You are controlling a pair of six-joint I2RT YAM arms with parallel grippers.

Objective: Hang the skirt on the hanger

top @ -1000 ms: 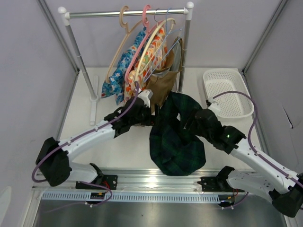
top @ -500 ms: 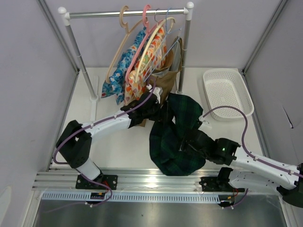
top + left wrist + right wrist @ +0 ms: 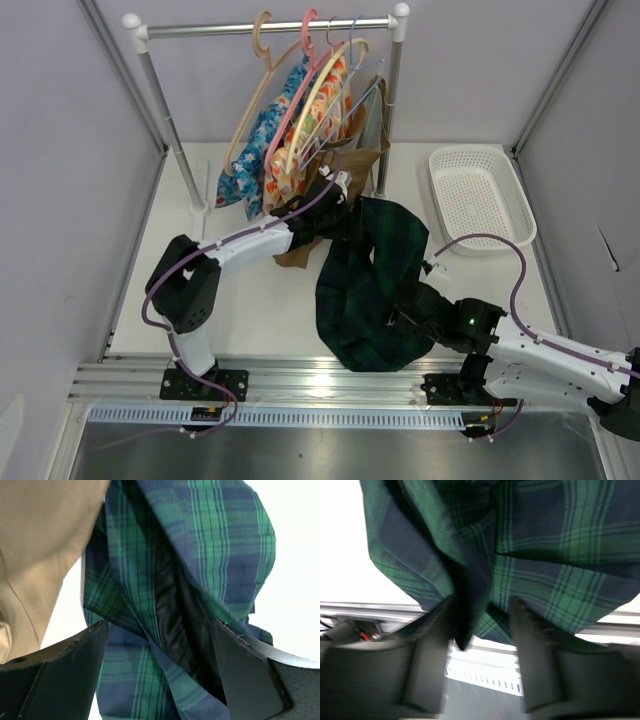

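Skirt (image 3: pixel 372 285) lies bunched on the table (image 3: pixel 250 310) with a gripper at each end: this looks like the pick-up step, and the skirt is not hung yet.

At the far end, beside the brown garment (image 3: pixel 40 555), a ridge of plaid runs between the spread, released jaws of the left gripper (image 3: pixel 159 630). At the near end the right gripper (image 3: pixel 482 605) straddles a fold, jaws half-narrowed; I cannot tell whether it is pinching. Next, I judge: clamp both ends, lift, and carry to the cream hanger (image 3: pixel 318 100) on the rail (image 3: pixel 230 28).
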